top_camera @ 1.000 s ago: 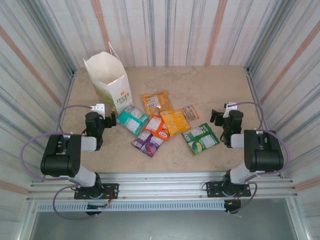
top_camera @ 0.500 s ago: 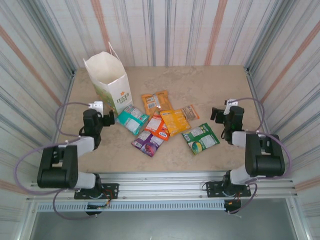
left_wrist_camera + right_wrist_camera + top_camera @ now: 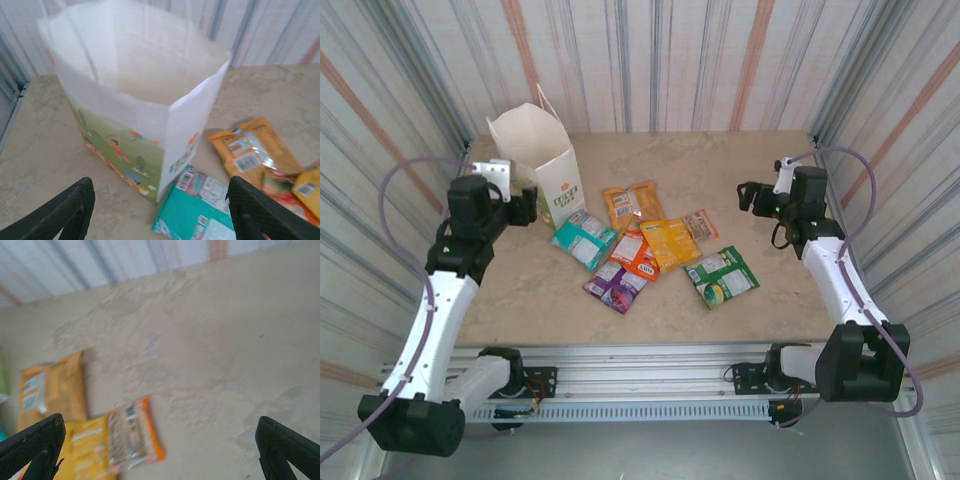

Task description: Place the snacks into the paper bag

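Observation:
The white paper bag [image 3: 538, 165] stands upright and open-topped at the far left; its printed side [image 3: 125, 145] faces my left wrist camera. The snacks lie flat mid-table: an orange packet [image 3: 633, 203], a teal one [image 3: 585, 239], a red-orange one [image 3: 635, 253], a yellow-orange one [image 3: 670, 243], a slim brown bar [image 3: 700, 224], a purple one [image 3: 617, 285] and a green one [image 3: 721, 276]. My left gripper [image 3: 520, 207] hovers open beside the bag's near corner, left of the teal packet [image 3: 200, 210]. My right gripper [image 3: 750, 195] is open, right of the brown bar [image 3: 132, 432], holding nothing.
Striped metal walls close the table [image 3: 720, 160] in on three sides. Bare tabletop lies behind the packets and at the far right [image 3: 225, 340]. A metal rail [image 3: 640, 365] runs along the near edge.
Both arms have lifted from a folded pose and reached away from the near edge. The left gripper moved up to the bag, the right toward the far right. The packets have not moved.

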Robot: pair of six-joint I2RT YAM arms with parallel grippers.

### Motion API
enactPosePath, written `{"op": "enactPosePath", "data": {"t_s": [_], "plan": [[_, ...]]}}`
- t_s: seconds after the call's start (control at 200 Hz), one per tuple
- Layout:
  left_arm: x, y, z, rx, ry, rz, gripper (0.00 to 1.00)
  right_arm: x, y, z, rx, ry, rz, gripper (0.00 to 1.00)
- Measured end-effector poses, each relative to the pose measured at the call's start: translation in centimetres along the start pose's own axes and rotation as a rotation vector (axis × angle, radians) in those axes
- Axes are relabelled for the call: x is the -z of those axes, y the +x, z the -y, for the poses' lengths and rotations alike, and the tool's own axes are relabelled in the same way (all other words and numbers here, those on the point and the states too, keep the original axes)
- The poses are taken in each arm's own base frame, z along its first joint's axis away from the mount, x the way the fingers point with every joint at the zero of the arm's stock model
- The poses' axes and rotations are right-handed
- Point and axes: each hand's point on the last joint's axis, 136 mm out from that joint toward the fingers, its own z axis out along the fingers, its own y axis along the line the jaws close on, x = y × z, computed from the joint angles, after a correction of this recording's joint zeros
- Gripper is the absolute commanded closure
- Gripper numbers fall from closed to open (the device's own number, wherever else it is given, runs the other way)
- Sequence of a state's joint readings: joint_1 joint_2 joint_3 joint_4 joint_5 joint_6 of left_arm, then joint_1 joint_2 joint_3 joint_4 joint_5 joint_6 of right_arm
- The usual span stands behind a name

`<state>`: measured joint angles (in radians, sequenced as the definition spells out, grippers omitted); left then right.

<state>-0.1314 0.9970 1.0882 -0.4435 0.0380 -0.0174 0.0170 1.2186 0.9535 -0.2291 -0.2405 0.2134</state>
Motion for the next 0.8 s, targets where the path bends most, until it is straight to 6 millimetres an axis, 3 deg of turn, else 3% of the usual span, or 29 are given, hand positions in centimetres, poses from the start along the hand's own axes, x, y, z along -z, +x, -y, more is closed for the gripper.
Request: {"op": "enactPosePath", "data": {"t_s": [0.115,0.256,0.491,0.802], "plan": [[1.2,-3.3,2.4,-0.05,0.069,-0.035,0.29,0.7,1.1,-3.3,0.01,-0.067,-0.093,0.01],[0.4,-5.5,4.7,-0.116,0.13,-0.124,0.3,1.5,2.4,-6.5,0.034,-0.134,-0.182,0.01],[-3.5,-5.0,5.8,-0.179,0.173,-0.33,0.31,1.8,5.4,-7.9,0.028,-0.155,-0.303,0.01],[-7.7,-3.9,6.2,-0.229,0.178,-0.463,0.3,2.1,6.0,-8.4,0.022,-0.171,-0.329,0.01]]}}
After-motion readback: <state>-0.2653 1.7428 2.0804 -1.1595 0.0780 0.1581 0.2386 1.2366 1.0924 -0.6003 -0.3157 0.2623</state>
